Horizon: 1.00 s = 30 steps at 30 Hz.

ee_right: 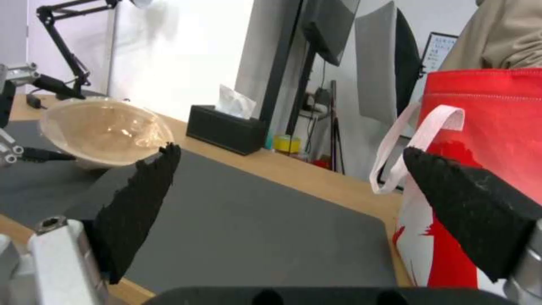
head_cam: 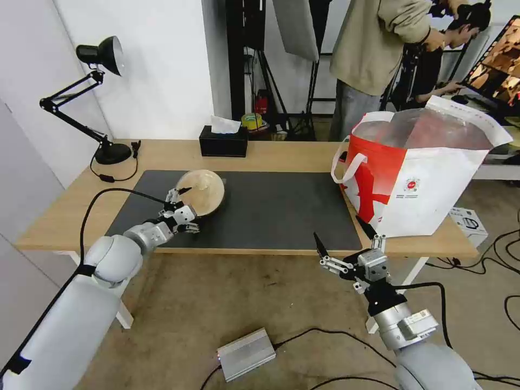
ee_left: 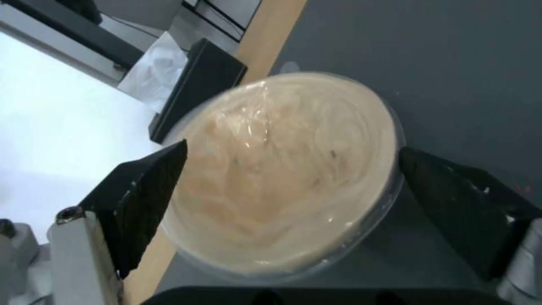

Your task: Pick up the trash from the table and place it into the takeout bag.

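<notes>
Left gripper (head_cam: 183, 208) jaws open around beige bowl (head_cam: 203, 190) (tipped, mouth toward robot).

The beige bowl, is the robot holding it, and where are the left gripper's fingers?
No. The left gripper is open around the tilted beige bowl's rim, fingers at opposite edges. The right gripper is open, holding nothing.

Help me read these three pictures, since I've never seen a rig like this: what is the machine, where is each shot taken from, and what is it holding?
It is a wheeled robot with two arms. One picture looks down from its head; the others come from cameras on each wrist. The left end effector is open around the beige pulp bowl, tilted on the dark grey mat on the table. The right end effector hangs open before the table's front edge, holding nothing. The takeout bag stands open at the table's right end. A black tissue box and desk lamp sit behind.
</notes>
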Tool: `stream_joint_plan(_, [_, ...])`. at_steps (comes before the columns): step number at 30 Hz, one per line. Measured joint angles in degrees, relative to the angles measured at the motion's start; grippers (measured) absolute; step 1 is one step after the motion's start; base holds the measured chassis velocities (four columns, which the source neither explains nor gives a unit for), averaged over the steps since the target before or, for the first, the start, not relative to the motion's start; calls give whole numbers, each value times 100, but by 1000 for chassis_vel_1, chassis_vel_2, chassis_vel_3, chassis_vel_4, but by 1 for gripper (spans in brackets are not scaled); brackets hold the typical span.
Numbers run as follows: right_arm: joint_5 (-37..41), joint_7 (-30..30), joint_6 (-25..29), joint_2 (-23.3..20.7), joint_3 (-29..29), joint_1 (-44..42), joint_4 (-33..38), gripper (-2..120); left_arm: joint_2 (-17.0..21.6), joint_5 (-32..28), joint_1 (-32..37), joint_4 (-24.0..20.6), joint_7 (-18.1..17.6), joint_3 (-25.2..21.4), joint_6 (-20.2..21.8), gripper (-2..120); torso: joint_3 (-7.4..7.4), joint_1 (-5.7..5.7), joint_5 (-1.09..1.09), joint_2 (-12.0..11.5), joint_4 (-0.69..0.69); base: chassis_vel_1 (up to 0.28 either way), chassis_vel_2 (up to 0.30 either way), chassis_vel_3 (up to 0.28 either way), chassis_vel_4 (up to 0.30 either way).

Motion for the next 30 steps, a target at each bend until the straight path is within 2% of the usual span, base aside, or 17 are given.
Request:
stream_joint_plan(13, [0, 0, 0, 0, 0, 0, 0, 100, -37, 13, -45, 51, 30, 27, -5, 100, 0, 0, 0, 0, 0, 0, 0, 0, 0])
stream_joint_plan(30, [0, 0, 0, 0, 0, 0, 0, 100, -25, -28, 318, -139, -22, -346, -77, 100, 0, -1, 0, 0, 0, 0, 0, 0, 0])
